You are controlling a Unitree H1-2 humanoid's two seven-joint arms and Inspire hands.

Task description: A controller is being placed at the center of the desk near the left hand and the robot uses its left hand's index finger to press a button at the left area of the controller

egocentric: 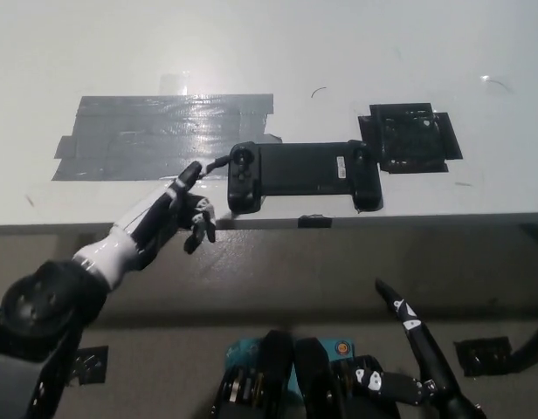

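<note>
Controller (302, 175) sits flat near the front edge of the desk (339, 52), roughly centre, lying lengthwise with its grips toward the robot. Just beyond its right end is a black taped square (410, 140); off its left end a patch of grey tape (155, 135). Left hand (177, 214) is over the desk's front edge, one finger stretched out toward the controller's left grip, the others curled under, holding nothing. Fingertip looks just short of the grip, near the round stick (242, 158); can't tell if it's touching. Right hand (407, 327) is parked low, below desk level, clear of everything; one finger points up, can't tell whether the rest are curled. My read: approach phase, press not done. To do it well: bring the tip over the left-side button first, then come down straight rather than sweeping in sideways, since a sideways shove could slide the controller toward the black square. Keep the curled fingers off the desk edge and the grip. Light push, then lift.
</note>
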